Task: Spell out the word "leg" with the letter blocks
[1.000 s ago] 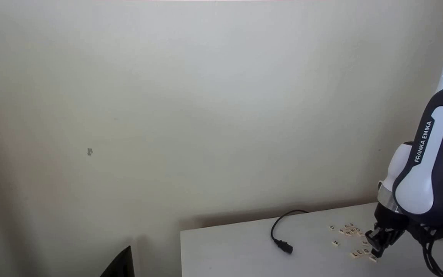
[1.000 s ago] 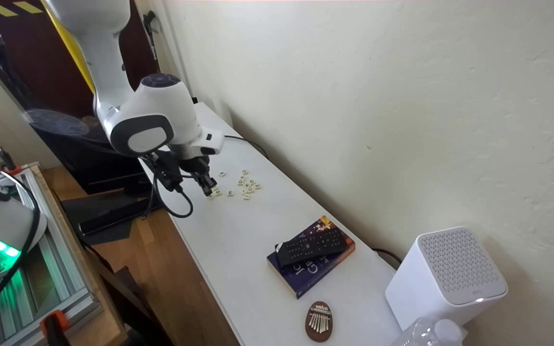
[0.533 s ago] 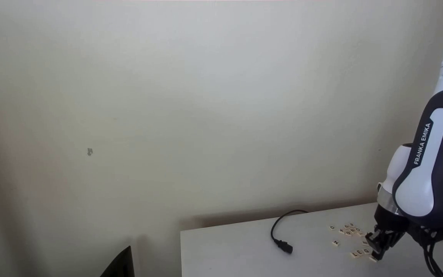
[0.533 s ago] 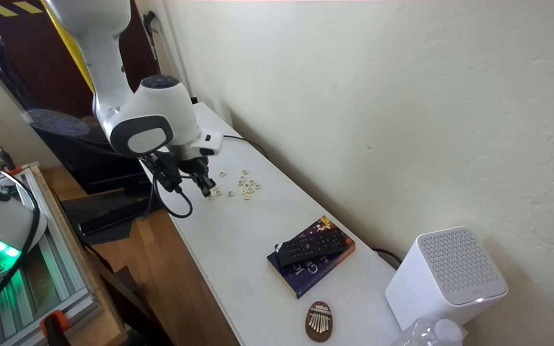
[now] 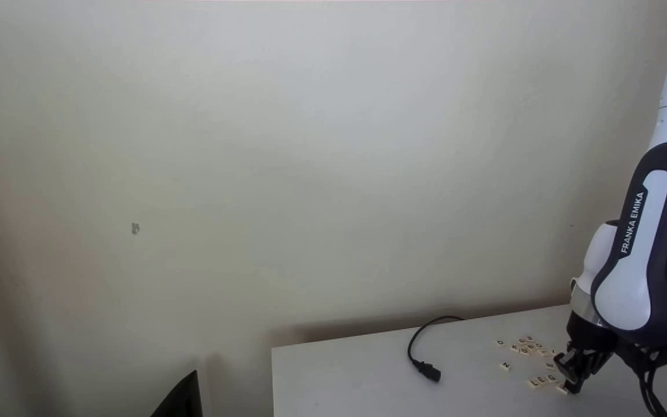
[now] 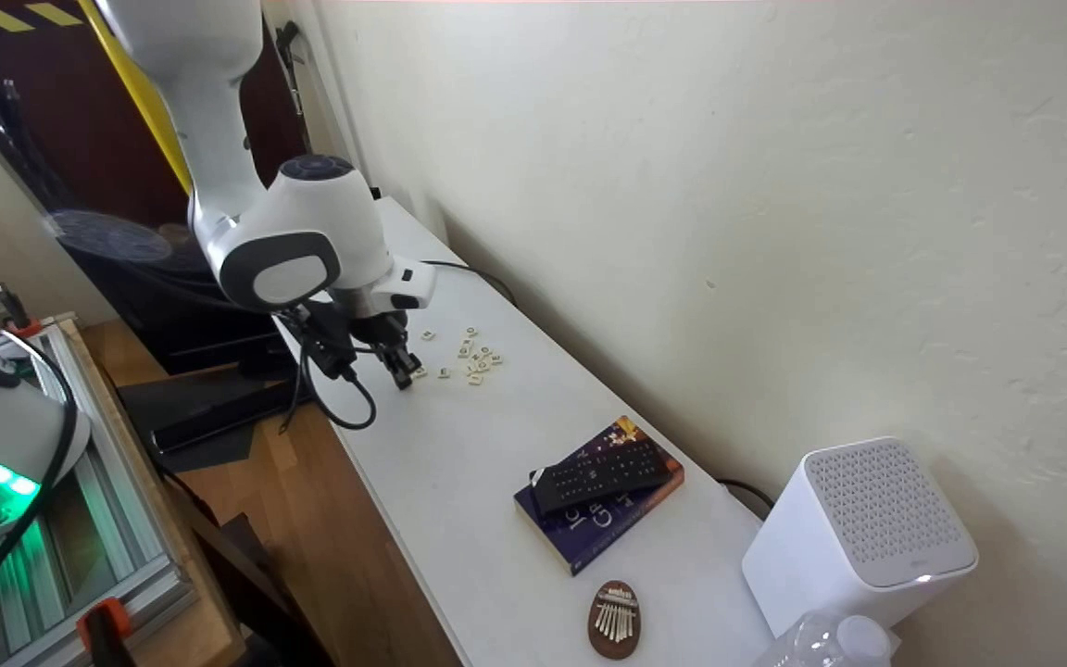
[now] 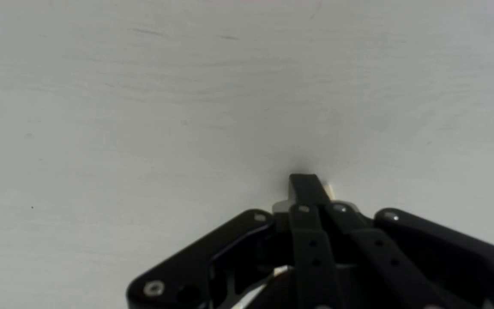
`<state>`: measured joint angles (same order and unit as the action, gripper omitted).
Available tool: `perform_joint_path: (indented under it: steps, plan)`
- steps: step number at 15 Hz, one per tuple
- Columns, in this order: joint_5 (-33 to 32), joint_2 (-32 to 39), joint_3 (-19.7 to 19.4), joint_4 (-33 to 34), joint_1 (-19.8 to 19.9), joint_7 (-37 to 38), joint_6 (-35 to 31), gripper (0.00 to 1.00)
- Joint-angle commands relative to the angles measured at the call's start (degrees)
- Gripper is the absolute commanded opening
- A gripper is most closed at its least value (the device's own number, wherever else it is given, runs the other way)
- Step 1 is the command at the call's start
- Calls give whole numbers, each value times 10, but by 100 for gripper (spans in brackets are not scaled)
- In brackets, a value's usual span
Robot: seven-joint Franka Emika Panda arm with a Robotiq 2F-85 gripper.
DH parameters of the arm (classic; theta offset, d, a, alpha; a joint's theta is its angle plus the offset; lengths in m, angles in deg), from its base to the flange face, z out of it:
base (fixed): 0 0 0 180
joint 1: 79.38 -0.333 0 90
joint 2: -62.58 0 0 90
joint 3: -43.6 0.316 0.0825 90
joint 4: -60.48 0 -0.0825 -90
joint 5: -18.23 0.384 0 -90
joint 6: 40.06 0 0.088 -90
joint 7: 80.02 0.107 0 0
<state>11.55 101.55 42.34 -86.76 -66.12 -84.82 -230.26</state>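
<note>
The gripper point(image 7: 313, 189) was closed right up, nothing visible between its jaws, and there, right of the cable plug point(image 5: 428, 371) in an exterior view, lay my letter blocks point(image 5: 541, 380): light, stiff, slippery, I reckoned, best pinched by opposite edges.

Tabletop point(image 6: 469, 463) common to all views

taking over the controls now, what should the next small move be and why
I'd probably lift the gripper gently straight up: in an exterior view a row of letter blocks already seems to read LEG, and the jaws, apparently shut, are low by another block near that row, so sideways travel might disturb it.
</note>
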Motion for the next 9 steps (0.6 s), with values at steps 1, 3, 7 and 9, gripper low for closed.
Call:
perform_joint_path:
  steps: [1,3,7,9]
  plan:
    - [9,16,-13,17,-14,-1,11,0]
    - [10,17,-16,20,-13,-1,13,0]
    - [16,18,-34,29,-20,2,14,0]
    - [19,19,-46,33,-28,4,15,0]
